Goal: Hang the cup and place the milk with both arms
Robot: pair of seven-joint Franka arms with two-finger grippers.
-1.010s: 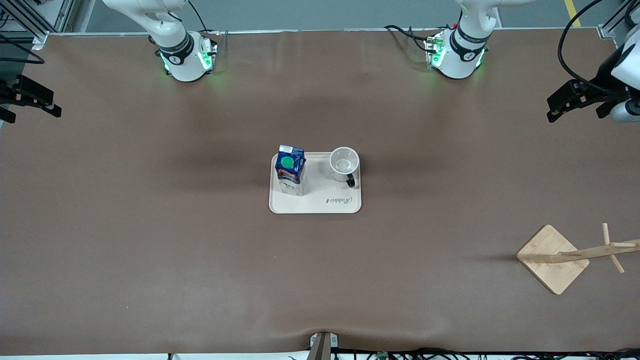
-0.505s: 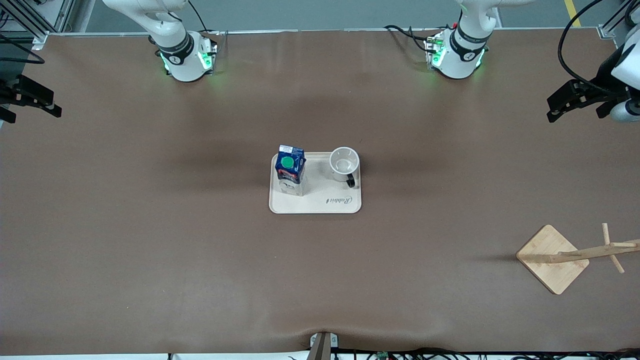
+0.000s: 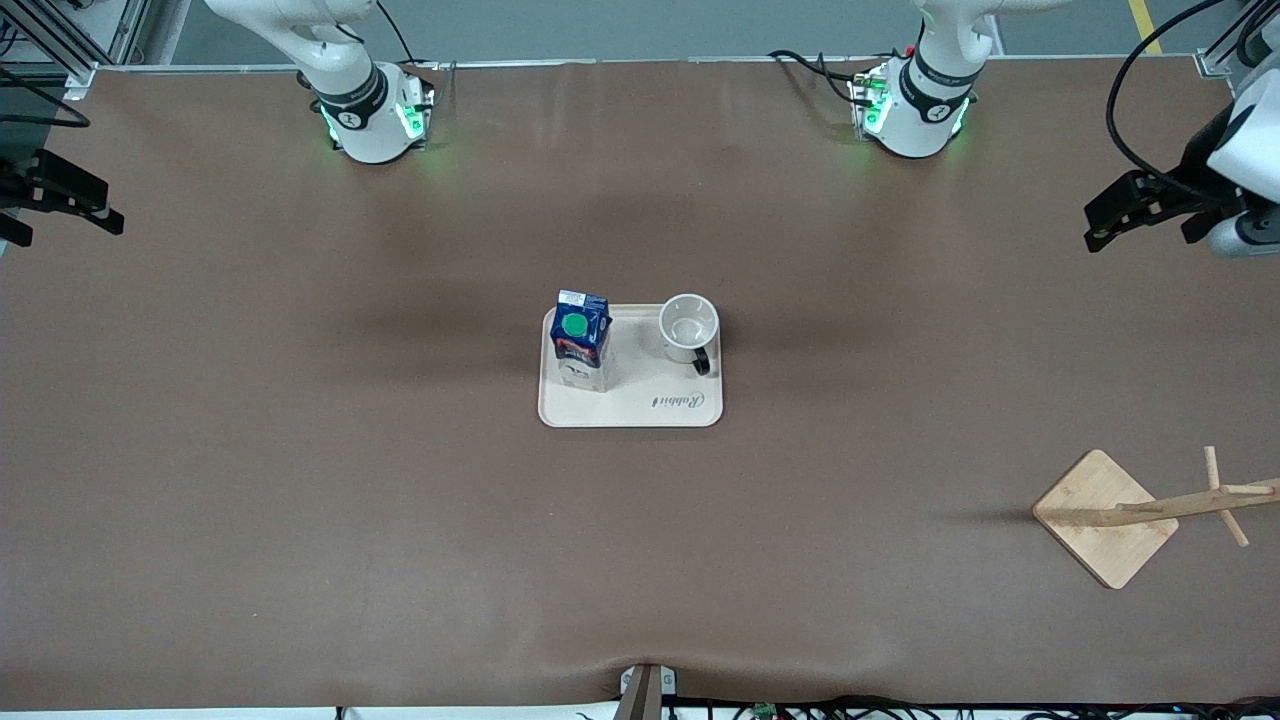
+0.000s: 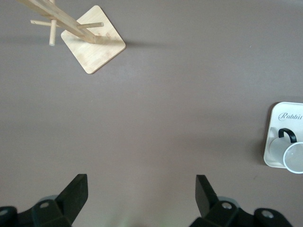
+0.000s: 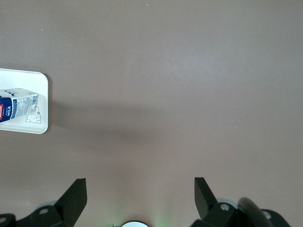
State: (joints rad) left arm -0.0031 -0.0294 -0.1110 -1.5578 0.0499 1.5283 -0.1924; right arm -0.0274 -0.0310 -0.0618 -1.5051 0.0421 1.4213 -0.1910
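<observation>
Waiting spread-fingered at the table ends, left gripper (image 3: pixel 1100 222) and right gripper (image 3: pixel 95 212) grip nothing. Judged step: approach; next, descend onto the cup (image 3: pixel 688 328) and milk (image 3: pixel 581 340) on the tray (image 3: pixel 640 408).

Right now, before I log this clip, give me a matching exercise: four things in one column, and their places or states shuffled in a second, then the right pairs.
Things:
1. milk
2. cup
3. wooden rack
4. left gripper

Places or states:
A. empty, jaws spread, over bare table at the left arm's end
B. upright on the tray, toward the right arm's end of it
C. on the table nearer the front camera than the tray, at the left arm's end
D. upright on the tray, black handle turned toward the front camera

Pairs: 1-B, 2-D, 3-C, 4-A
</observation>
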